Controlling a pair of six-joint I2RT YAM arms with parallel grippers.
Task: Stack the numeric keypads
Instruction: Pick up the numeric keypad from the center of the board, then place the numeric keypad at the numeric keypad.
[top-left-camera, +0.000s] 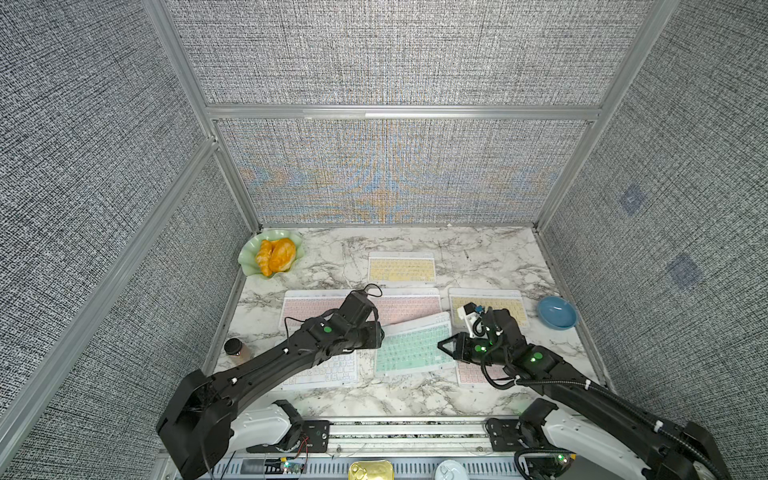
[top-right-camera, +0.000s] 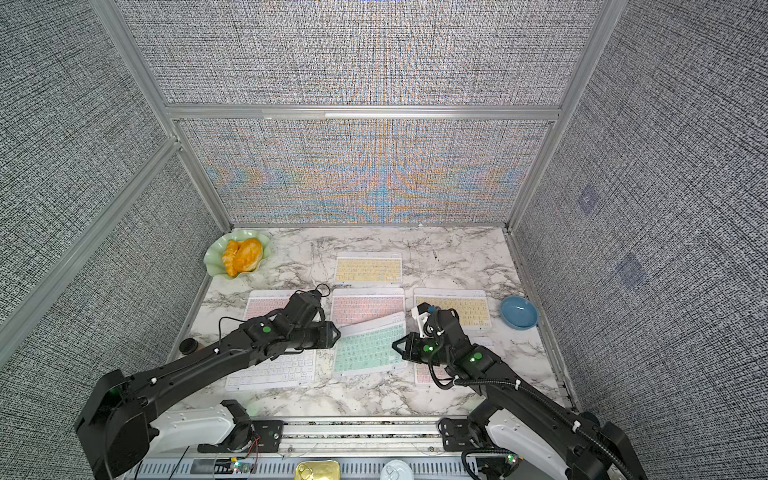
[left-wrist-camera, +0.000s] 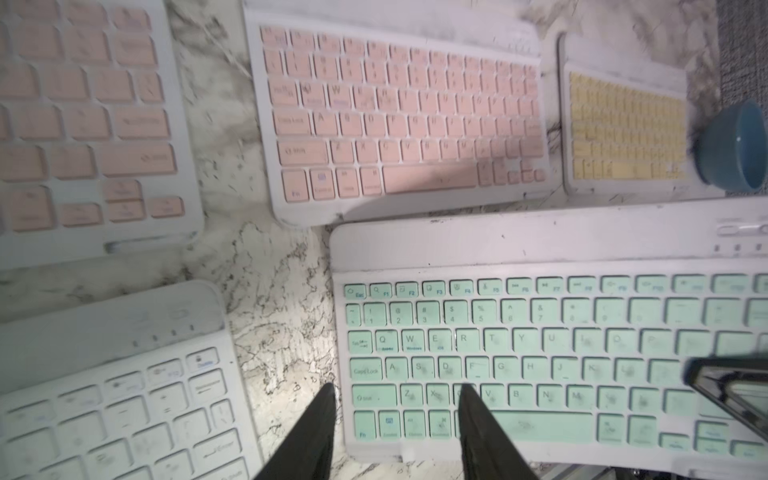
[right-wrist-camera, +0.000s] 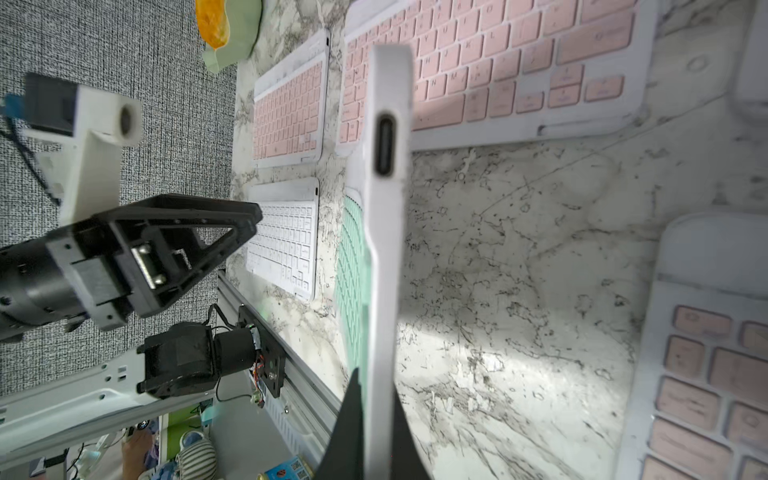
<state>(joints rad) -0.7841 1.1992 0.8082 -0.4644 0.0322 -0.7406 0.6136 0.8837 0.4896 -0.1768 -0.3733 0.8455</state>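
Several keyboards lie on the marble table. The mint green keyboard sits askew in the middle, its far corner over a pink keyboard. My right gripper is shut on the mint keyboard's right edge, seen edge-on. My left gripper is open and straddles its left edge, one finger over the keys and one over the table. Around it lie a white keyboard, another pink keyboard, a near pink one and yellow ones.
A green plate with pastries stands at the back left. A blue bowl sits by the right wall and a dark-lidded jar by the left wall. Grey panels close in three sides, and a metal rail runs along the front.
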